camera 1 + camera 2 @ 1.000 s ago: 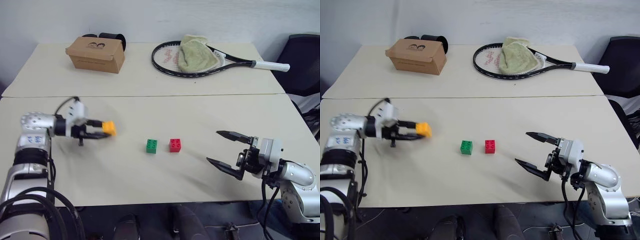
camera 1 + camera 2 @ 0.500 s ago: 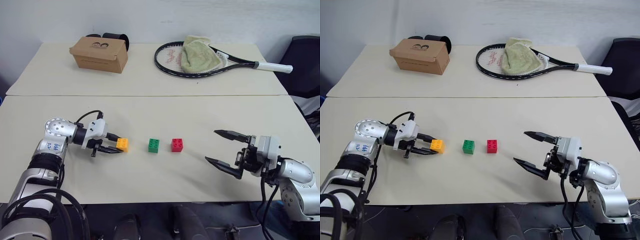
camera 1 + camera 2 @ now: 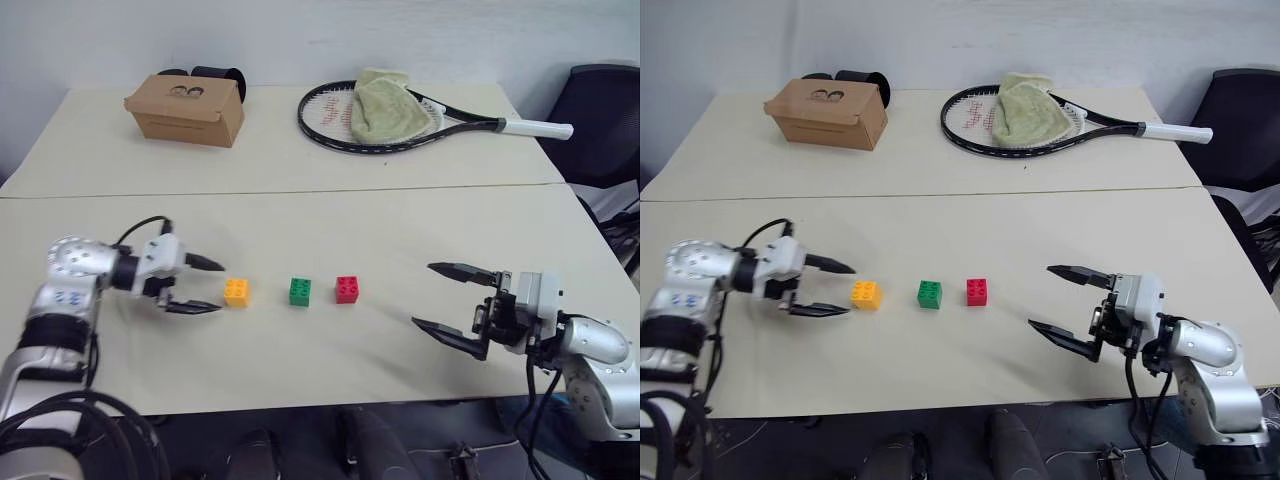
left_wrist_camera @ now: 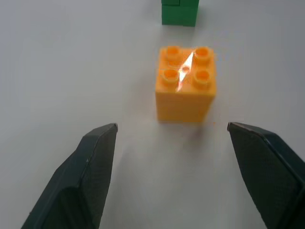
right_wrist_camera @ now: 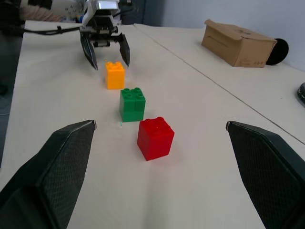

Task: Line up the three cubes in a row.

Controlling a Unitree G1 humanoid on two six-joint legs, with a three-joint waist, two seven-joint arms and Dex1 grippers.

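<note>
Two pale tables (image 3: 300, 215) pushed together, with a thin seam running left to right between them, under a plain light wall. On the far table, left: a brown cardboard box (image 3: 185, 107) with something round and black just behind it. On the far table, right: a black racket (image 3: 400, 117) lying flat, with a soft green cloth (image 3: 385, 105) draped over its strings. At the far right edge, part of a dark chair (image 3: 605, 120).

On the near table, three small studded plastic bricks in a row, close but not touching: orange-yellow cube (image 3: 237, 291) on the left, green cube (image 3: 300, 291) in the middle, red cube (image 3: 348, 289) on the right. Smooth bare tabletop all around them.

Left gripper (image 3: 205, 285) just left of the orange-yellow cube, fingers spread wide, holding nothing, not touching it. Right gripper (image 3: 445, 298) well apart to the right of the red cube, near the front edge, wide open too, with nothing in it.
</note>
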